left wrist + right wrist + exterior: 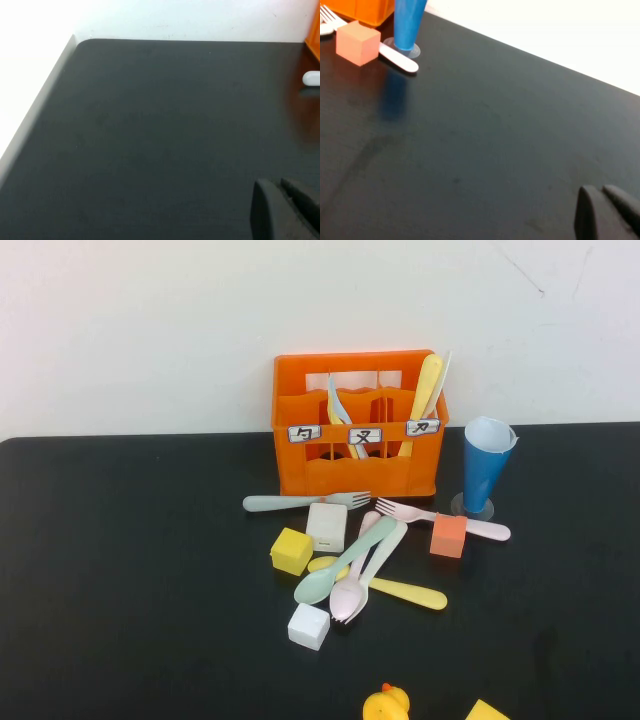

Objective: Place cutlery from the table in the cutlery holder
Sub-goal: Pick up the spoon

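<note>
The orange cutlery holder [360,455] stands at the back middle of the black table [130,570]. It holds a yellow spoon [427,388] in its right compartment and some pieces [340,412] in the middle one. In front of it lie a mint fork [300,503], a pink fork [480,528], a mint spoon [335,570], a pink spoon [352,590] and a yellow spoon [405,591]. Neither gripper shows in the high view. My left gripper [277,187] hovers over bare table, far left of the holder, fingers together and empty. My right gripper [600,192] hovers over bare table right of the cup, fingers together and empty.
A blue cup [487,475] stands right of the holder. A yellow cube [291,550], a white block [327,527], a white cube [308,626] and an orange cube [448,536] lie among the cutlery. A yellow duck [385,705] and another yellow cube [487,711] sit at the front edge.
</note>
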